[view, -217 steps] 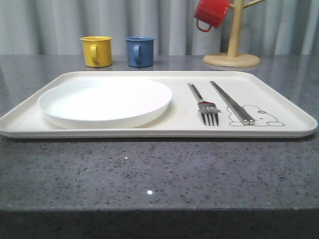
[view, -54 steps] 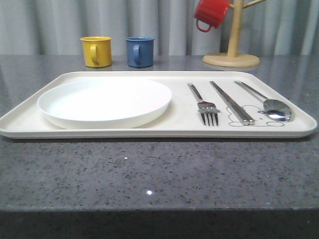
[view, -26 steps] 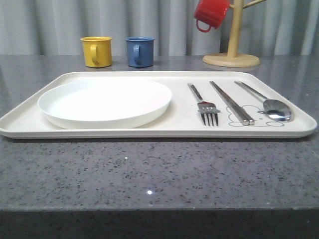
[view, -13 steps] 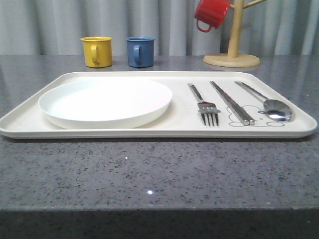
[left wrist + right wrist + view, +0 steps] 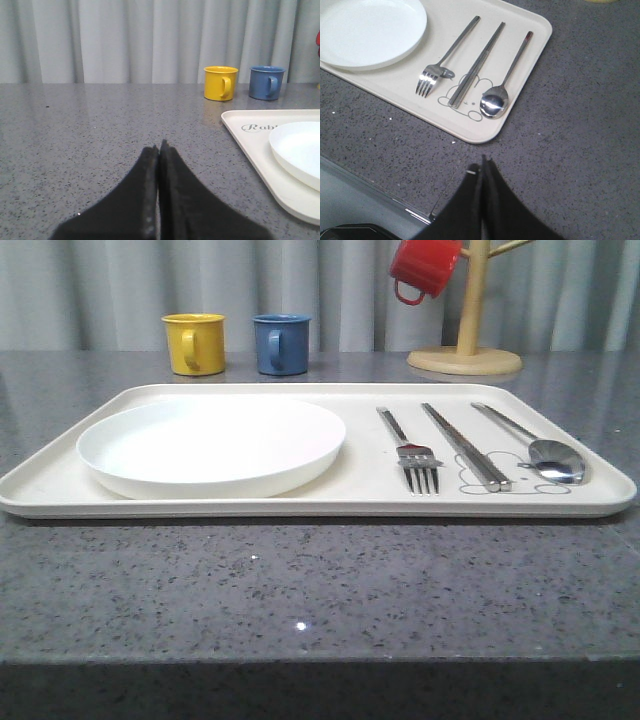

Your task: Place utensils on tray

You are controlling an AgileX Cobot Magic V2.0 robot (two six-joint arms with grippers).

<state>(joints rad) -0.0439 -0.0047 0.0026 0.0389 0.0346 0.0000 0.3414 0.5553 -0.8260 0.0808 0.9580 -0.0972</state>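
Fork (image 5: 412, 449), chopsticks (image 5: 465, 445), spoon (image 5: 540, 448) lie on tray (image 5: 330, 502); both arms' jaws closed, empty.

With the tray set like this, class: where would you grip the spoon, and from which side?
Grip the spoon mid-handle, from above, jaws across its narrow width. It lies flat on the tray; the handle is slim and straight, the bowl wide and rounded. The chopsticks lie apart from it, leaving finger room.

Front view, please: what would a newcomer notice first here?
The large cream rectangular tray on the grey table, a round white plate on its left half. To the plate's right lie a silver fork, flat chopsticks and a spoon, side by side.
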